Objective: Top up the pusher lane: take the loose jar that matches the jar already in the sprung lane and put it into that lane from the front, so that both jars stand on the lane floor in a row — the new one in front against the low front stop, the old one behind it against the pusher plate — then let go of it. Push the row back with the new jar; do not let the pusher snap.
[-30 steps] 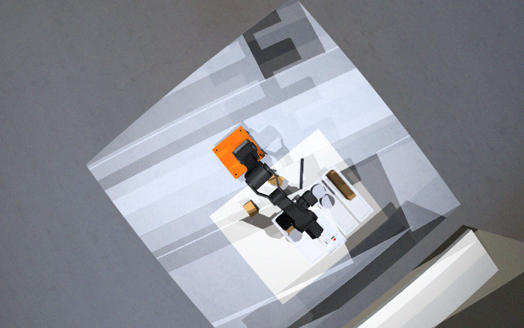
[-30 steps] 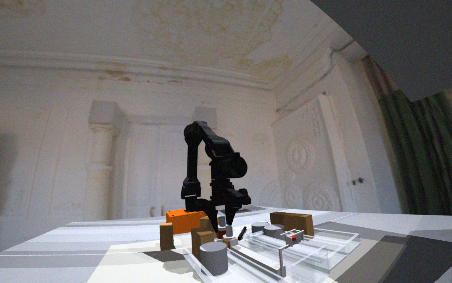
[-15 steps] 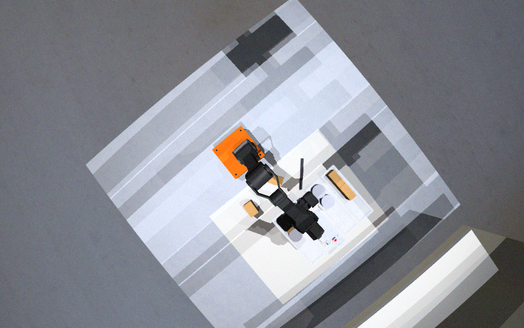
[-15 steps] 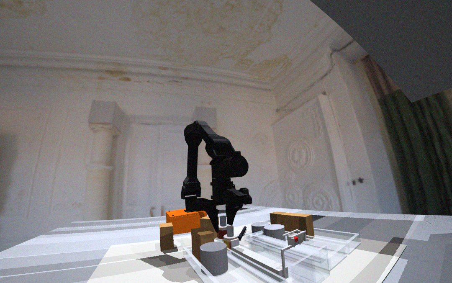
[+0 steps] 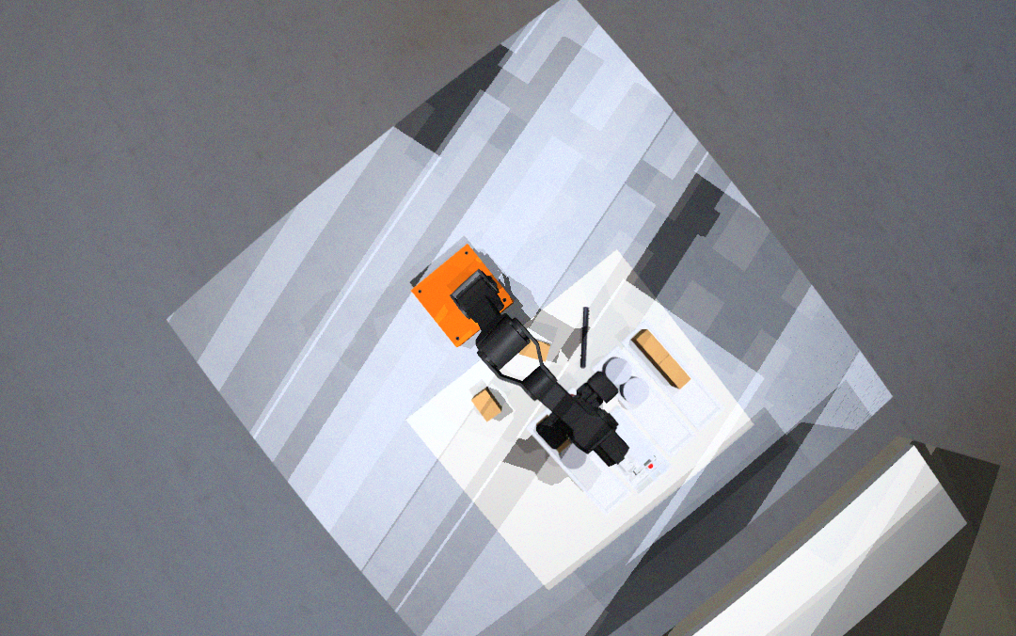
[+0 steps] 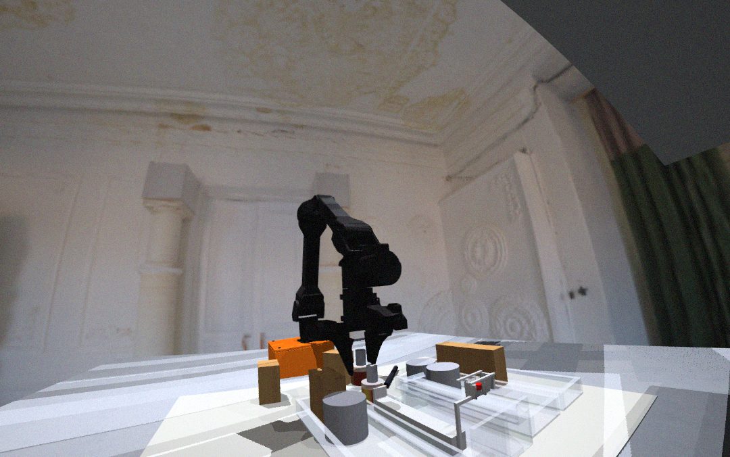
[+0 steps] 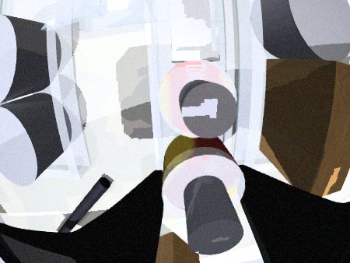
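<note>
Claw (image 5: 576, 408) (image 6: 361, 367) (image 7: 200, 175) closed around knobbed jar (image 6: 358, 375) (image 7: 213, 210); lane jar (image 6: 371, 382) (image 7: 171, 93) just beside it. Pusher plate (image 6: 380, 392) on lane jar's far side.

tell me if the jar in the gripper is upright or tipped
Upright: in the exterior view the jar stands straight, its grey top uppermost.

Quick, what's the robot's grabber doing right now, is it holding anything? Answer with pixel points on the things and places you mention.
Gripper (image 6: 361, 369) (image 7: 200, 175): closed on a jar with a dark grey knob on top (image 6: 359, 376) (image 7: 214, 215).
</note>
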Controlling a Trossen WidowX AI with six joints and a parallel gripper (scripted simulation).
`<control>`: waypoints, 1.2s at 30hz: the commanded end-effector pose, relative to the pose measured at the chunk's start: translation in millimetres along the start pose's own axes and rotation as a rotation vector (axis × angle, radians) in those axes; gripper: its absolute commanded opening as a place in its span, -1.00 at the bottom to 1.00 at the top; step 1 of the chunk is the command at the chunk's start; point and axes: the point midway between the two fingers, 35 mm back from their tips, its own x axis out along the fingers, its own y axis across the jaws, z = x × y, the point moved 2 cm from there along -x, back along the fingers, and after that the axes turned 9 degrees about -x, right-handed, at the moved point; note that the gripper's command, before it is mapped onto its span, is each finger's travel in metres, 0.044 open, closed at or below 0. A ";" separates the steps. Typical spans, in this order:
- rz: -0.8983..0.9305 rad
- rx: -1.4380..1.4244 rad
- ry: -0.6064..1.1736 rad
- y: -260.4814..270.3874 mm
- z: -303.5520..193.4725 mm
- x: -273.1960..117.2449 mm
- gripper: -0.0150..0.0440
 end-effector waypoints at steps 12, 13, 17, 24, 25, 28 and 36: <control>-0.003 0.006 -0.035 -1.4 9.6 -2.5 -0.49; -0.003 0.006 -0.035 -1.4 9.7 -2.5 -0.49; -0.003 0.006 -0.035 -1.5 10.3 -2.5 -0.49; -0.003 0.006 -0.035 -1.6 11.2 -2.6 -0.49; -0.003 0.006 -0.035 -1.7 11.3 -2.6 -0.49; -0.003 0.006 -0.035 -1.7 11.7 -2.6 -0.49; -0.003 0.006 -0.035 -1.9 12.8 -2.6 -0.49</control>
